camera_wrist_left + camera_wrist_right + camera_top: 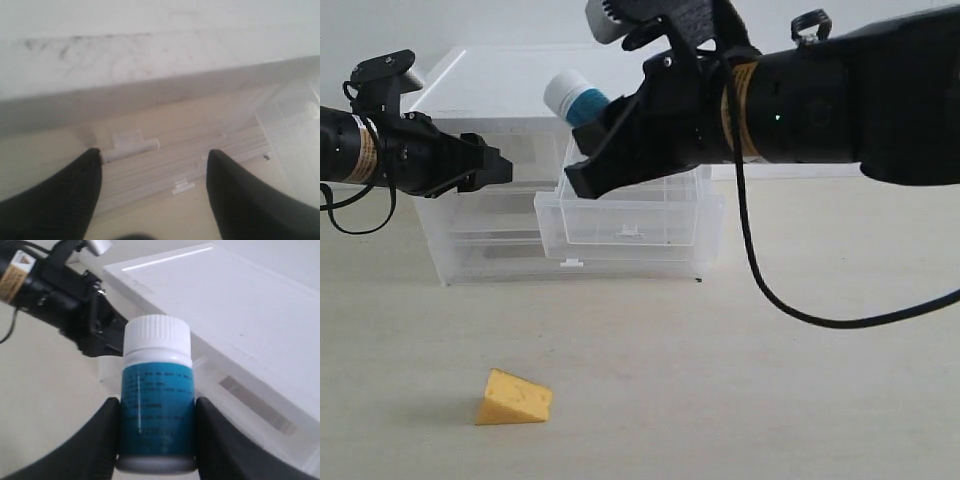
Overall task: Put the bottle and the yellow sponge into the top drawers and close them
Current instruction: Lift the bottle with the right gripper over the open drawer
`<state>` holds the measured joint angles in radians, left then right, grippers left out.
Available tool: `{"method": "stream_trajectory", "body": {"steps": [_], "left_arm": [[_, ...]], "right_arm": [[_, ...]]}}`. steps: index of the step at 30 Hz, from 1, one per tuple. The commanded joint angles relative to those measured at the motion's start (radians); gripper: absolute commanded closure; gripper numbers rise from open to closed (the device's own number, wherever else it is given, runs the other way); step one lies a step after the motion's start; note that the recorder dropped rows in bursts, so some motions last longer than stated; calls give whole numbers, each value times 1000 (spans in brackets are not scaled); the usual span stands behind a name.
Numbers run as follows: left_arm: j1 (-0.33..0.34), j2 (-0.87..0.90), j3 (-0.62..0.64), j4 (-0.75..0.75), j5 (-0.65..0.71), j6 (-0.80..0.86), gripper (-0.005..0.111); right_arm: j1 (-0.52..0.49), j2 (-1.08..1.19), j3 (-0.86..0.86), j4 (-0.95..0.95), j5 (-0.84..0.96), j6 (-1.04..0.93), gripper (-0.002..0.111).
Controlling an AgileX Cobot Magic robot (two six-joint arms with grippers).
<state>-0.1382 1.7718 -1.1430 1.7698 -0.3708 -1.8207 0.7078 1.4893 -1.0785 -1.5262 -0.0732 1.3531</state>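
Resting on the pale counter (pixel 820 400), the white-topped cabinet (pixel 490 95) has its right top drawer (pixel 630 225) pulled far out, while the left top drawer (pixel 525 160) looks shut. The open one hangs well out from the cabinet's front, so I judge that a hard landing or a downward push on its front wall could tip or jolt it.

The right pincer (pixel 156 412) is clamped on the bottle (pixel 576 98). The left pincer (pixel 154 152) is spread and empty at the cabinet's front. The two are near each other there, so a careless swing could knock them together.

The bottle is gripped low on its teal label and tilted. It appears to be above the open drawer's edge, near the cabinet's middle, though depth is hard to read. Released there, it might strike the rim, bounce, or roll away instead of landing inside.

The yellow sponge (pixel 513 398) lies on the counter well in front of the cabinet, untouched.

The shut drawer's pull tab (pixel 131 144) sits off-centre between the left pincer's fingers, close to one fingertip. A pinch from that position could slip off it.
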Motion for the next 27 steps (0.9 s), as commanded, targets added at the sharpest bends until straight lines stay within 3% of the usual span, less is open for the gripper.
{"method": "stream_trajectory", "body": {"steps": [1,13,20,24,27], "left_arm": [[0,2,-27,-25,21,12,48],[0,2,-27,-25,23,12,48],[0,2,-27,-25,23,12,48],[0,2,-27,-25,25,12,48],[0,2,-27,-25,25,12,48]], "right_arm": [[-1,12,-26,-4,117,-2,108],[-1,185,-122,0,206,4,108],[-1,213,-120,24,365,75,108],[-1,210,-120,59,340,102,108],[-1,210,-120,59,329,130,100]]}}
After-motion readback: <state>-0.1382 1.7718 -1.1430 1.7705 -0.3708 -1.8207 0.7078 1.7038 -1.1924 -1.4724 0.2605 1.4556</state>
